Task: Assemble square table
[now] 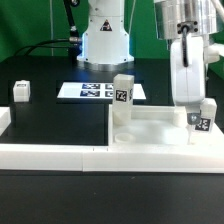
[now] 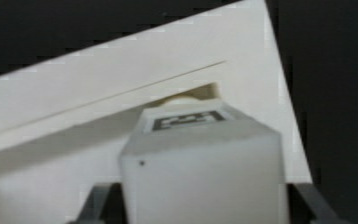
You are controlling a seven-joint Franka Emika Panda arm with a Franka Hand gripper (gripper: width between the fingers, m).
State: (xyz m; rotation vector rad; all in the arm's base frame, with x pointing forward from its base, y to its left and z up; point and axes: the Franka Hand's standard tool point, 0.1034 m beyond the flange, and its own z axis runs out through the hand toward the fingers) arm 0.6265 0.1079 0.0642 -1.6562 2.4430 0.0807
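Note:
The white square tabletop (image 1: pixel 150 127) lies on the black table at the exterior view's right, rim up. One tagged leg (image 1: pixel 122 94) stands upright in its far corner at the exterior view's left. My gripper (image 1: pixel 203 108) is shut on a second tagged leg (image 1: pixel 203 120) and holds it upright over the tabletop's corner at the exterior view's right. In the wrist view this leg (image 2: pixel 201 160) sits between my dark fingers (image 2: pixel 105 203), just above a round corner socket (image 2: pixel 192 97) of the tabletop (image 2: pixel 123 95). A third leg (image 1: pixel 21 91) lies loose at the exterior view's far left.
The marker board (image 1: pixel 93 91) lies flat behind the tabletop, in front of the robot's base (image 1: pixel 105 40). The long low white border rail (image 1: pixel 50 152) runs along the front and turns up at the exterior view's left edge.

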